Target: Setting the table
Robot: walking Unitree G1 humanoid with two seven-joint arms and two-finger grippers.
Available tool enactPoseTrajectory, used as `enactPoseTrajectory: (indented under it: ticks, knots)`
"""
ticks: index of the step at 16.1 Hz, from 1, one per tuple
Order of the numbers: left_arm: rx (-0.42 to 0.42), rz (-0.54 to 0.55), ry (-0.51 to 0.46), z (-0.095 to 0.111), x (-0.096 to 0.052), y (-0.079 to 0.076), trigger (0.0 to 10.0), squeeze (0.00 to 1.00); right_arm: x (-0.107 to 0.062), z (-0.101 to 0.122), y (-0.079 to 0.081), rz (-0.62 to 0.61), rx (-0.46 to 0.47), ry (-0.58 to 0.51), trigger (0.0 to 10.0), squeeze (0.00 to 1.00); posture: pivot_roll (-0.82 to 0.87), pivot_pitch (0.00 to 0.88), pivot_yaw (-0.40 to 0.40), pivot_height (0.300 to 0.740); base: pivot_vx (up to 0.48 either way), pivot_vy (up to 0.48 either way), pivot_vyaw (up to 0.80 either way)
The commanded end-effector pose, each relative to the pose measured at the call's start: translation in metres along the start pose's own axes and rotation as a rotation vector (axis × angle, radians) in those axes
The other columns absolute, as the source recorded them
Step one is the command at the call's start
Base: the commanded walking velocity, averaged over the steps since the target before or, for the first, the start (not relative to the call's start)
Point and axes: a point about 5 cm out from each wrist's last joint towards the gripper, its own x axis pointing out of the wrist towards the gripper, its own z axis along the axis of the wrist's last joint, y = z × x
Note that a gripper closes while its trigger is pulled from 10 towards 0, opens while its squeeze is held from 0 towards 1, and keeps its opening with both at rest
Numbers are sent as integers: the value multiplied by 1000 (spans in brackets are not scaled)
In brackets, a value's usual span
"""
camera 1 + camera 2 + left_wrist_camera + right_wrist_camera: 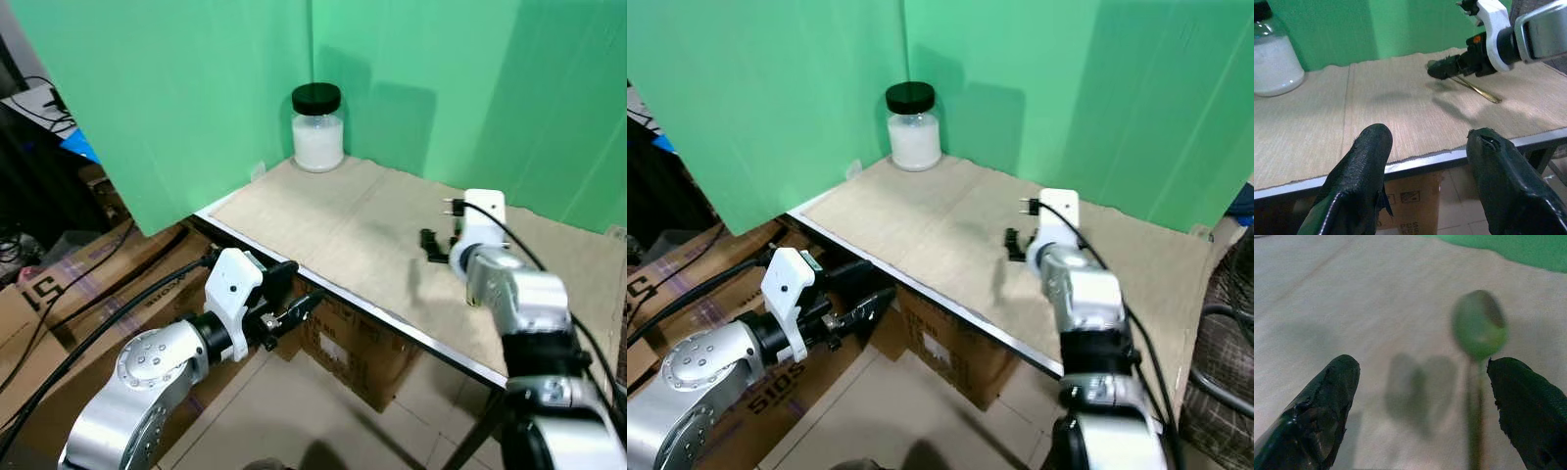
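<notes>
Green backdrop panels enclose a table [294, 220] covered w/ a beige woven mat; cardboard boxes [358, 343] sit on the floor under its near edge. Far left corner of mat: glass jar [317, 127] w/ black lid, white contents, well apart from the work area, so probably not in play yet. Right arm reaches over the mat's right half; right gripper [1420, 406] hovers just above the surface, fingers spread wide, nothing held. A spoon [1478, 333] lies flat on the mat between and just beyond its fingertips, bowl toward the far side, which suggests either a release or a pre-grasp; cannot tell which. Left gripper [1435, 176] waits in front of the table's near edge, fingers apart, empty, likely parked clear of the right arm's work.
</notes>
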Motion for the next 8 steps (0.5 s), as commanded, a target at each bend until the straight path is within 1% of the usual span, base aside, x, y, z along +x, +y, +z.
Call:
enactPoseTrajectory:
  ticks: [1, 2, 3, 5, 6, 8]
  knots:
    - [9, -4, 10, 0, -3, 1, 10000, 0, 3, 7, -1, -7, 10, -24, 7490, 0, 72, 0, 75, 740, 0, 0, 0]
    - [9, -4, 13, -1, -4, 1, 10000, 0, 6, 7, -5, -22, 12, -21, 6863, 0, 73, 0, 74, 740, 0, 0, 0]
    - [8, -5, 15, -2, -4, 1, 10000, 0, 8, 6, -7, -28, 14, -15, 5765, 0, 74, 0, 73, 740, 0, 0, 0]
    - [11, -3, 20, -3, -5, 1, 10000, 0, 12, 1, -9, -31, 18, 14, 588, 0, 77, 0, 73, 740, 0, 0, 0]
    - [12, -3, 20, -3, -5, 1, 10000, 0, 13, -2, -9, -30, 26, 26, 0, 0, 77, 0, 73, 740, 0, 0, 0]
    - [12, -7, 20, -3, -6, 2, 10000, 0, 14, -4, -10, -28, 33, 34, 0, 0, 76, 0, 79, 740, 0, 0, 0]
